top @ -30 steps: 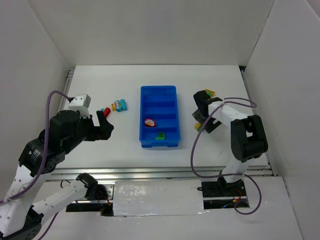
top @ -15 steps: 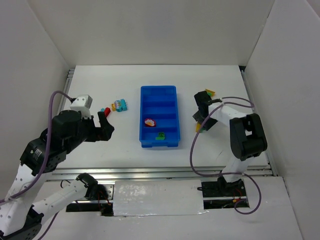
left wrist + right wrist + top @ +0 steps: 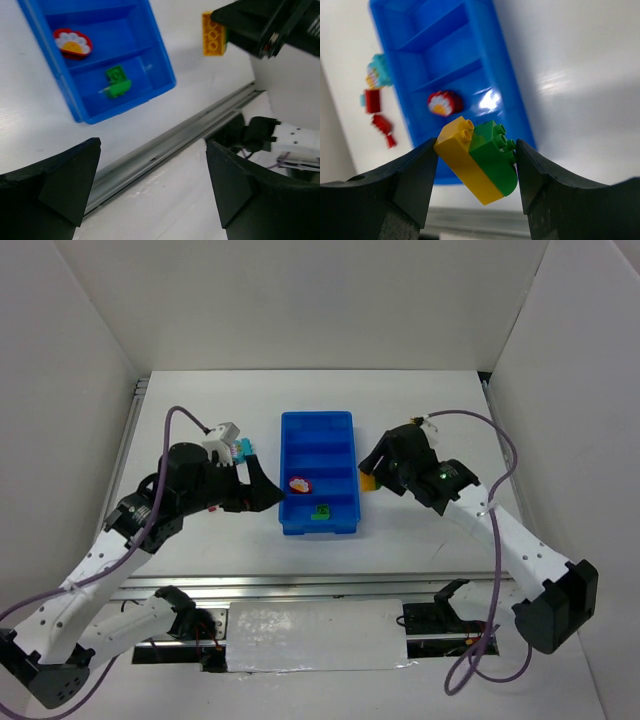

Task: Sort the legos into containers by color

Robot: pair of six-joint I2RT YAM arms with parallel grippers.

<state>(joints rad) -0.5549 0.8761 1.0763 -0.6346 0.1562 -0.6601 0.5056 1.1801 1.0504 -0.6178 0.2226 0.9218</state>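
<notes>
From above, the right tool (image 3: 368,476) hangs just off the right wall of the blue tray (image 3: 285,472), and all that shows in it is a speck of yellow. Its own wrist camera tells more: the fingers (image 3: 407,175) are clamped on a yellow-and-green brick pair (image 3: 476,159), two bricks side by side with their studs tilted up. Whether the pair hangs beside the tray's rim or slightly over it, I can't tell. The left tool (image 3: 262,491) hangs high in the air on the tray's left side with its jaws spread wide and nothing between them. Its camera looks down into the tray. A loose green brick (image 3: 116,81) lies in the end compartment nearest the arms, and a red flower piece (image 3: 72,42) lies in the compartment next to it. Left of the tray, the overhead view catches only some teal bricks (image 3: 240,448) and a bit of red beside the left arm. The right wrist view also shows two red bricks (image 3: 372,100) lying there. The bench (image 3: 450,410) is plain white, with white walls (image 3: 300,310) on three sides and a metal rail (image 3: 320,585) along its near edge.
</notes>
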